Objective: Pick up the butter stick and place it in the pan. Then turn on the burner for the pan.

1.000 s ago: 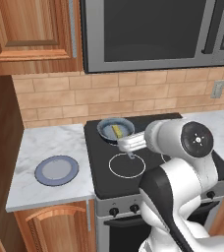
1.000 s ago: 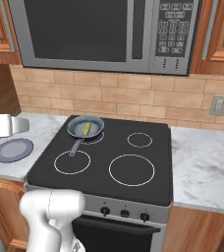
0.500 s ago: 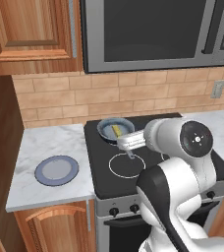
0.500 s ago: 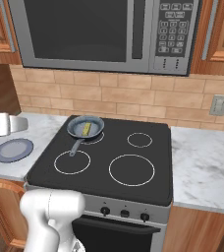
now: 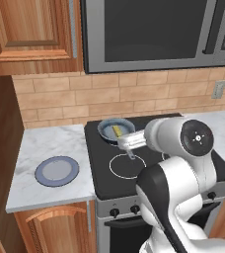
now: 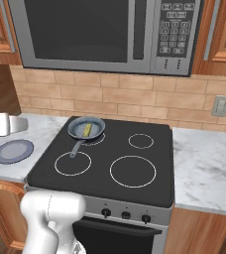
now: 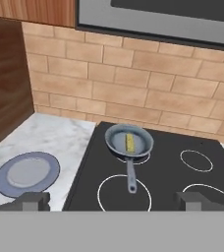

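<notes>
Butter first: the small pale yellow butter stick [image 7: 129,142] already lies inside the round dark grey pan with the blue-grey inside [image 7: 142,145], a little below the middle of the hand view, its long axis running up and down the frame. The pan's thin dark handle [image 7: 131,177] runs from the bowl straight down the frame toward the claw [image 7: 113,201], whose two dark tips stand far apart at the bottom edge with nothing between them. The pan sits on the upper-left ring of the black glass cooktop [image 7: 163,179]; no red glow can be made out under it.

So the placing looks done, and what remains, as I judge it, is the burner. That changes which way matters. In the right base view the row of small dark knobs [image 6: 125,215] runs along the stove's front panel at the lower middle of the frame, well below the pan [image 6: 76,130] and the butter stick [image 6: 87,130]. The claw looks over the cooktop from the near side, back from the pan, so the knobs lie below and nearer than anything it faces. Which knob serves the pan's ring cannot be told from here.

On the marble counter [image 7: 65,140] at lower left rests a flat blue-grey plate [image 7: 27,174], apart from all this.
</notes>
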